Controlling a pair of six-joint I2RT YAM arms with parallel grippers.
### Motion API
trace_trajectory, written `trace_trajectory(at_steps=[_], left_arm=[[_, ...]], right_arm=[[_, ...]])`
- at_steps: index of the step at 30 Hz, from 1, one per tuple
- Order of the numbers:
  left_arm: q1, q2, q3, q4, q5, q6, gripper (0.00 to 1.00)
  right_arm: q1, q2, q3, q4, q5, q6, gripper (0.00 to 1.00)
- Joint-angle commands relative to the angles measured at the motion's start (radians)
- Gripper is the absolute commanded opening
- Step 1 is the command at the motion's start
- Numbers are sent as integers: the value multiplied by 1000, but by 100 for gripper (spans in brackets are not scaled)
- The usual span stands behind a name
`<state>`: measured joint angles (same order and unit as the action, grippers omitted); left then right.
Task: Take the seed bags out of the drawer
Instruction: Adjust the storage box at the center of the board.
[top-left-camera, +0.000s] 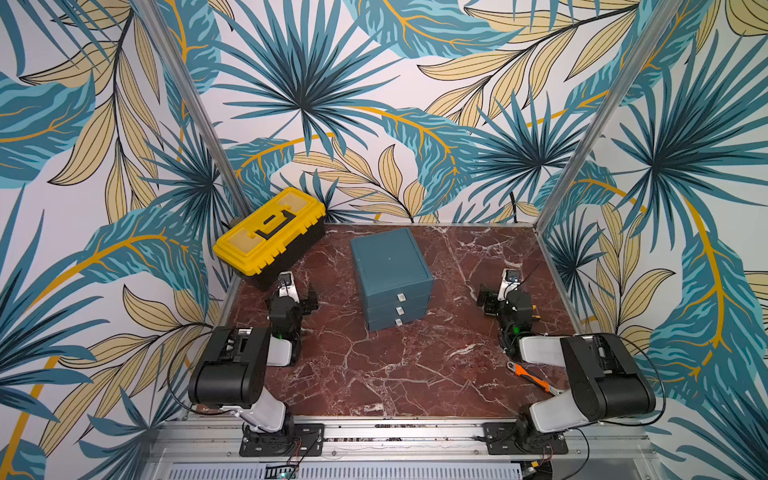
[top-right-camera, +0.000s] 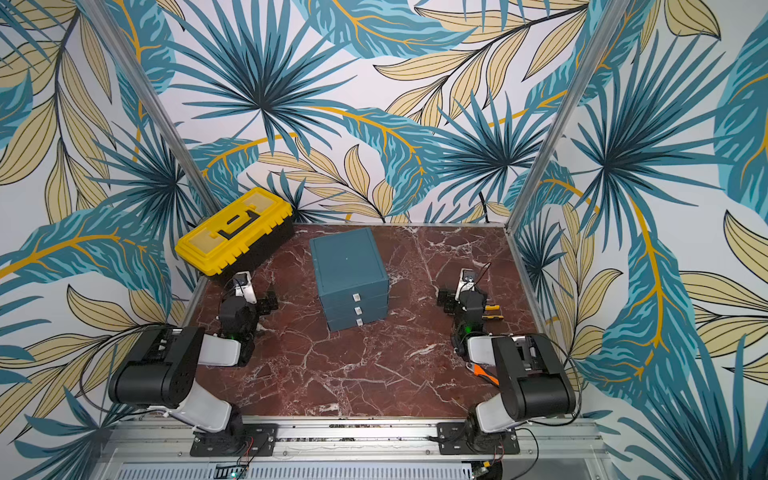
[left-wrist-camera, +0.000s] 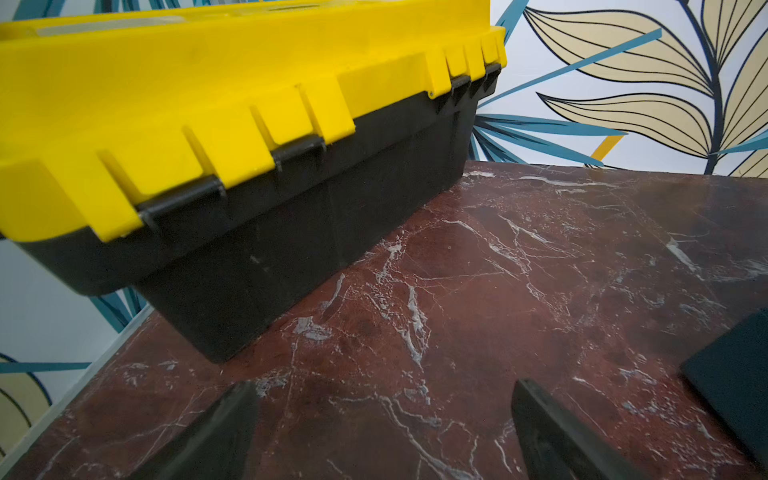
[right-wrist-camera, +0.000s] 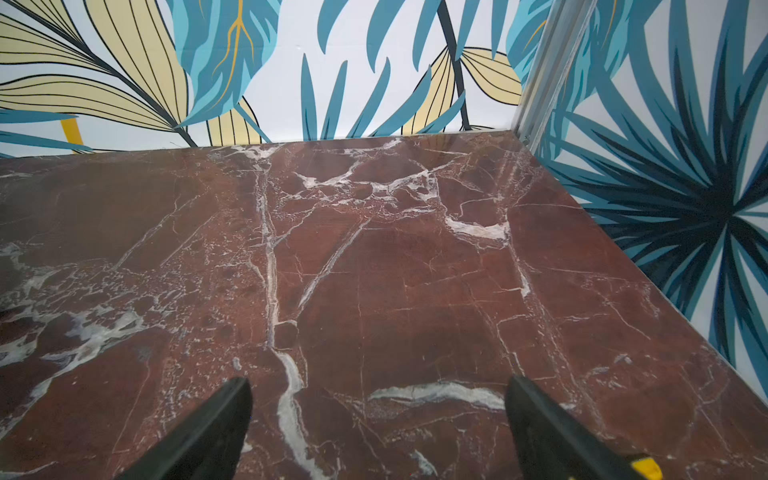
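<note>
I see no seed bags. All three drawers of the cabinet (top-left-camera: 390, 266) on the bench (top-left-camera: 374, 374) are shut, so the bags are presumably inside. My left jaws and right jaws stand wide, holding nothing. I expect light, floppy, slippery packets, best pinched at an edge.

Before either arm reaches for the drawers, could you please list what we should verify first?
1. The left gripper is open and empty: ok.
2. The right gripper is open and empty: ok.
3. The drawers of the blue cabinet are open: not ok, all three shut.
4. The seed bags are located: cannot tell, none in view.
5. The yellow toolbox stands apart from the cabinet: ok.
</note>
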<state>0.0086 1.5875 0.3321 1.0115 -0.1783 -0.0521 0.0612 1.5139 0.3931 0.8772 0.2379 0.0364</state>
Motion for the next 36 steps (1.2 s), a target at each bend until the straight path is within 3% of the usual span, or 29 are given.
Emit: trace_trajectory(at_steps=[1,16,18,22,26,27,31,33,36], left_arm=[[8,-16,24,-1,5,7,100],[10,-60,46,-76,2,4,100],[7,-136,85,-218,-35,-12,100],[-4,-303,269,-777,-96,-130,100],[-61,-408,414,-1164,-113,-251,100],[-69,-438,443,-1252,-97,-308,100],[-90,-555,509,-1483,53,-518,100],[-93,-609,523,-1545,186,-619,100],[-118,-644,561,-1609,339,-698,100]], right_arm=[[-4,-6,9,-8,-10,-9,100],[-4,-32,19,-27,23,-11,99],[-4,-124,76,-216,87,26,100],[-4,-321,175,-551,164,146,100],[-6,-422,342,-1068,406,530,99],[-7,-441,373,-1199,406,588,99],[-9,-569,358,-1253,156,682,97],[-9,-628,358,-1269,6,750,94],[-4,-645,376,-1250,-243,845,84]])
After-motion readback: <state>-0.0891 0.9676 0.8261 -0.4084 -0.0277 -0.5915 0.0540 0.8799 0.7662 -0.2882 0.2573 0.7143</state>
